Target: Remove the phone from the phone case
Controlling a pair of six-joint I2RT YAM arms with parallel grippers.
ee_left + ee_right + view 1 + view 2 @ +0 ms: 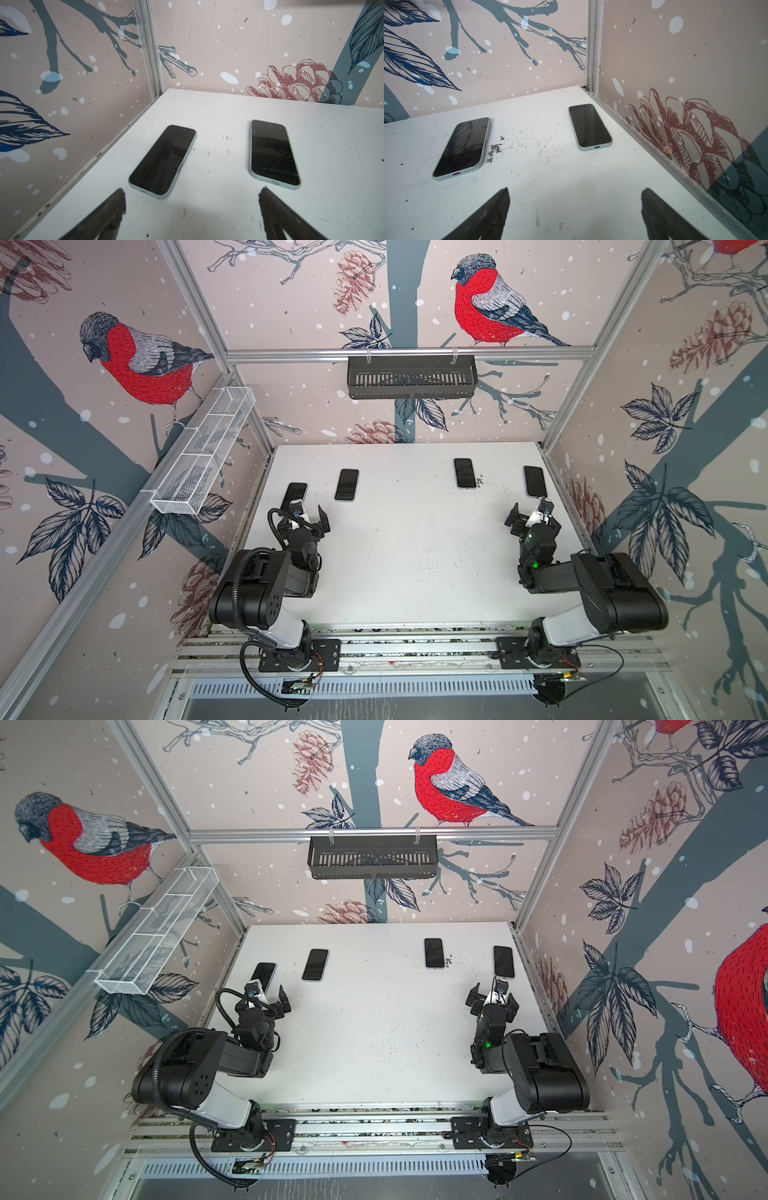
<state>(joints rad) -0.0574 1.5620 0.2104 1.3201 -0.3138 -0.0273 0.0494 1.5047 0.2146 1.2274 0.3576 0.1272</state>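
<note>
Several phones lie screen up on the white table (pixel 399 556), each dark screen rimmed by a pale blue phone case. Two are at the back left (pixel 296 494) (pixel 347 484) and two at the back right (pixel 464 473) (pixel 535 481). My left gripper (pixel 303 519) stands open just short of the leftmost phone (pixel 163 159), with the second phone (pixel 272 151) beside it. My right gripper (pixel 534 516) is open too, just short of the rightmost phone (pixel 589 124); its neighbour (pixel 464 145) lies further inward. Neither gripper (pixel 193 191) (pixel 576 190) touches anything.
A black slotted basket (pixel 411 377) hangs on the back wall and a white wire basket (pixel 203 456) on the left wall. Patterned walls close in the table on three sides. Dark specks (pixel 494 148) lie beside the inner right phone.
</note>
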